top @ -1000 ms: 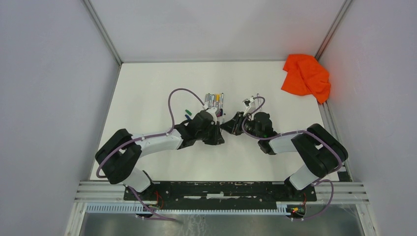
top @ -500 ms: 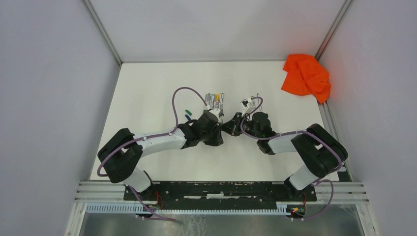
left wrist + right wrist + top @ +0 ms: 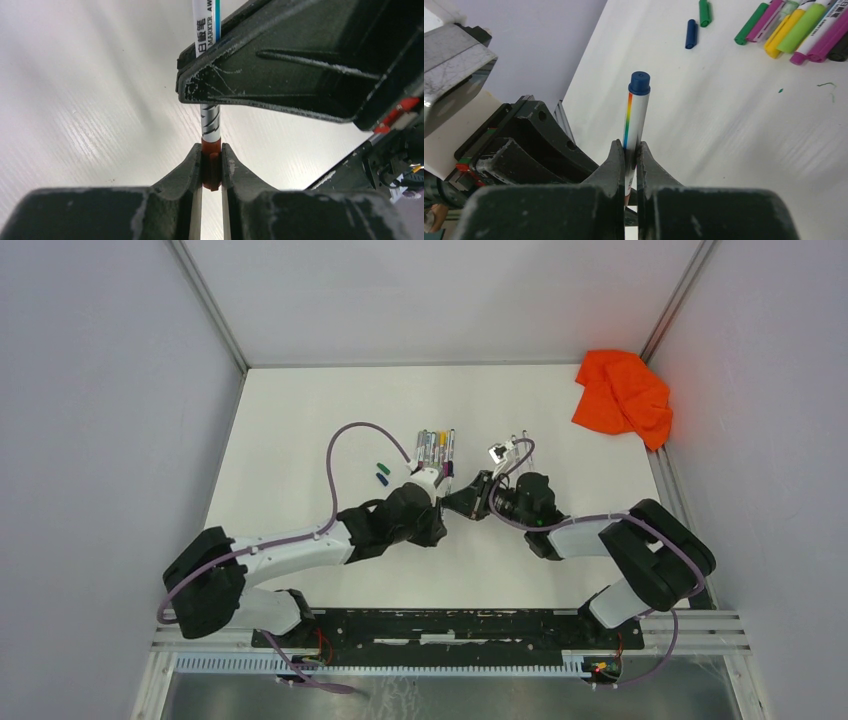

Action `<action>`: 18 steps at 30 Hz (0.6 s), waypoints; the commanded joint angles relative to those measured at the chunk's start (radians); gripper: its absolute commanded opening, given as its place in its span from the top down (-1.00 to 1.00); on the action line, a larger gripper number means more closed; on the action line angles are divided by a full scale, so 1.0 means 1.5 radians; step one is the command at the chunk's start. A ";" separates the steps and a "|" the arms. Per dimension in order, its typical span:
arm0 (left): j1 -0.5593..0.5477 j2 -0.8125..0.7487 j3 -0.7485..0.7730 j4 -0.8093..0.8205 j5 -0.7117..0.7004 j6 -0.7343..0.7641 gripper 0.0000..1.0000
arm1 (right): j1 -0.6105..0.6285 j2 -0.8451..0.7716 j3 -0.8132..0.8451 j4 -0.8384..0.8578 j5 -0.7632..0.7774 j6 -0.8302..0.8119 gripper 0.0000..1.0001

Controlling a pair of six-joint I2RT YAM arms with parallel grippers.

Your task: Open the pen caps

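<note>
The pen cap (image 3: 211, 175), red, is pinched in the nearly closed left claw (image 3: 212, 152) at bottom centre. The right claw (image 3: 630, 150) clamps the barrel of that pen (image 3: 636, 110) just beyond. On the worktop (image 3: 724, 125), other pens (image 3: 799, 30) lie upper right.

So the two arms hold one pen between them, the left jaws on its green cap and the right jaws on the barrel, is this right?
Not quite: the cap is red, not green, as the left wrist view shows. The jaws of the left gripper hold it, and those of the right gripper hold the barrel of the same pen.
</note>
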 commanded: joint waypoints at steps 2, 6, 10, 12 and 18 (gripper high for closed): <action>-0.033 -0.093 -0.034 0.010 -0.017 0.050 0.95 | -0.026 -0.001 -0.053 0.013 0.075 -0.039 1.00; -0.051 -0.116 -0.055 0.026 -0.016 0.059 0.96 | -0.033 0.006 -0.074 0.059 0.076 -0.020 1.00; -0.079 -0.135 -0.079 0.059 -0.016 0.074 0.95 | -0.042 0.018 -0.101 0.125 0.076 0.006 1.00; -0.092 -0.139 -0.091 0.073 -0.012 0.084 0.95 | -0.053 0.028 -0.120 0.183 0.066 0.029 1.00; -0.132 -0.144 -0.123 0.119 -0.026 0.098 0.95 | -0.095 0.068 -0.145 0.318 0.032 0.086 1.00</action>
